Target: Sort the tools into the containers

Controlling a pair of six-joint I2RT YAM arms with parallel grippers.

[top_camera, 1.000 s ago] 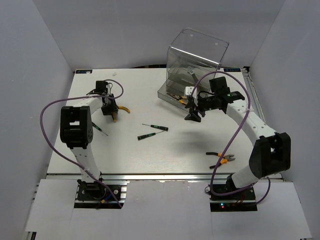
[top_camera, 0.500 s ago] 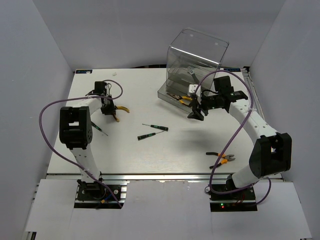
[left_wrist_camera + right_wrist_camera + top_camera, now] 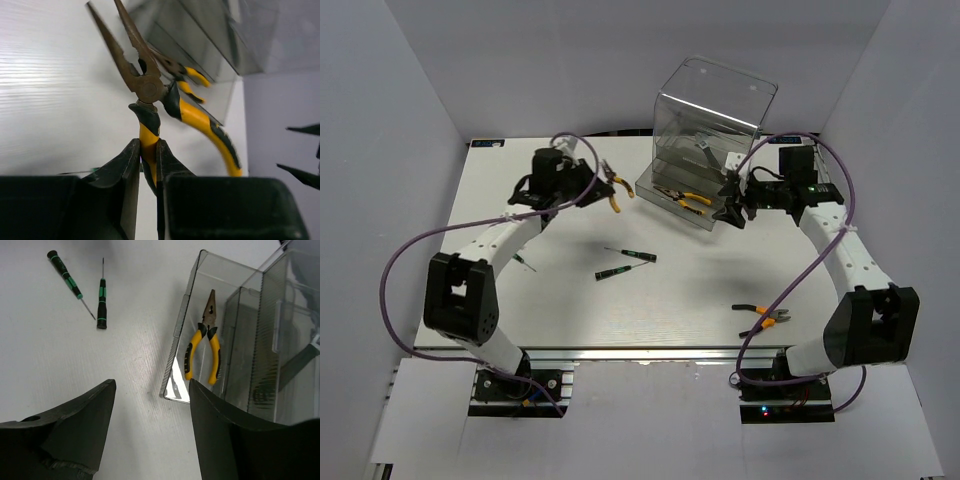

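White table (image 3: 670, 300), white-walled cell. Long-nose pliers (image 3: 147, 87) are clamped by the left gripper (image 3: 148, 147) on one yellow-black handle only, so the other handle hangs free off to the side. The nose is pointed away from the fingers, clear of the surface. To the right of that nose, the pulled-out drawer (image 3: 182, 330) of the smoky cabinet (image 3: 715, 105) is seen; a drop-in is judged to be the step in hand. A second pliers (image 3: 205, 347) is already laid inside it, so like is being grouped with like. The right gripper (image 3: 152, 382) is held with jaws spread and nothing between them, the drawer corner just beyond its fingertips, probably stationed there to steady the drawer. Two screwdrivers (image 3: 101, 295) are left unsorted further out, to one side of its fingers. The cutters (image 3: 767, 316) are well behind it, toward its base.
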